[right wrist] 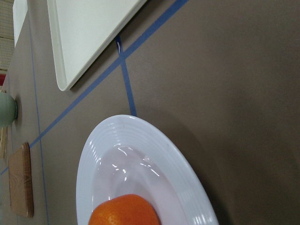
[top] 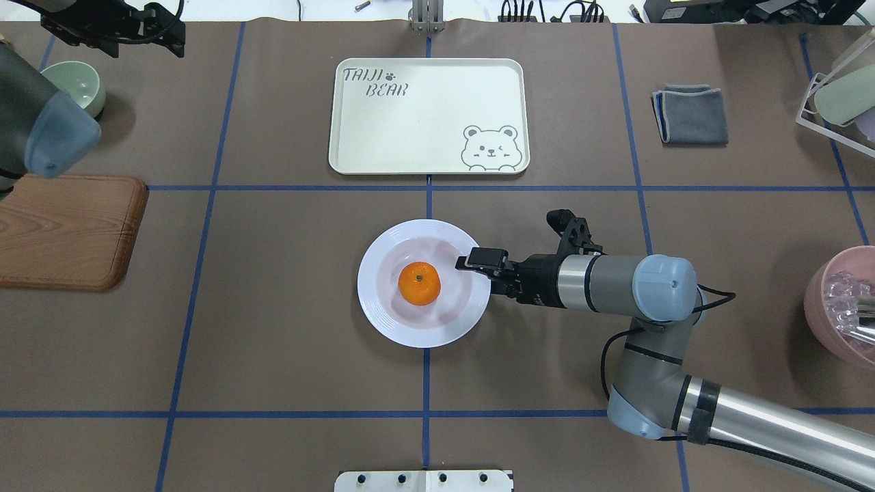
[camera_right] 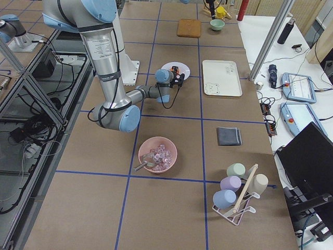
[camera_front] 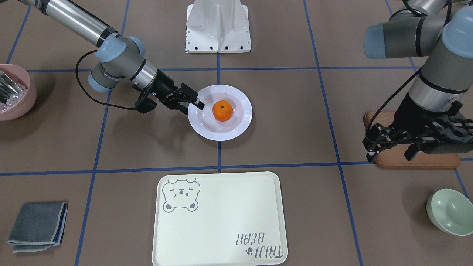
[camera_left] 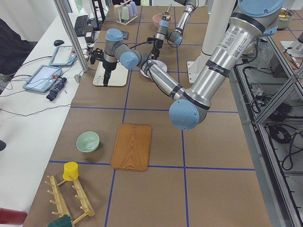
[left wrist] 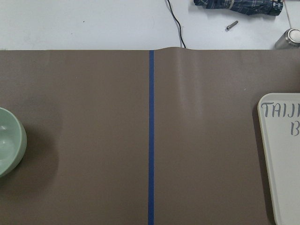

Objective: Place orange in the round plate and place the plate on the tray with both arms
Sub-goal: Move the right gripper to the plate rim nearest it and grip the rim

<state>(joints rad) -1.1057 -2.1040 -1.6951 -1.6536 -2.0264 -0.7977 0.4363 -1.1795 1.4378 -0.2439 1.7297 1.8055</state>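
The orange (camera_front: 222, 111) (top: 419, 283) (right wrist: 124, 211) lies in the middle of the white round plate (camera_front: 221, 136) (top: 424, 338) (right wrist: 93, 154), which sits flat on the table. My right gripper (camera_front: 194, 108) (top: 475, 270) is at the plate's rim on my right side. One finger reaches over the rim and the other is low at its edge, with a gap between them, so it is open. The cream tray (camera_front: 221, 221) (top: 424, 116) (left wrist: 286, 159) lies beyond the plate with nothing on it. My left gripper (camera_front: 391, 153) (top: 140, 44) hangs open far to my left, holding nothing.
A wooden board (camera_front: 417, 162) (top: 65, 229) and a pale green bowl (camera_front: 451, 212) (top: 72, 85) are on my left. A pink bowl (camera_front: 14, 96) (top: 844, 307) with cutlery and a folded grey cloth (camera_front: 37, 225) (top: 690, 115) are on my right.
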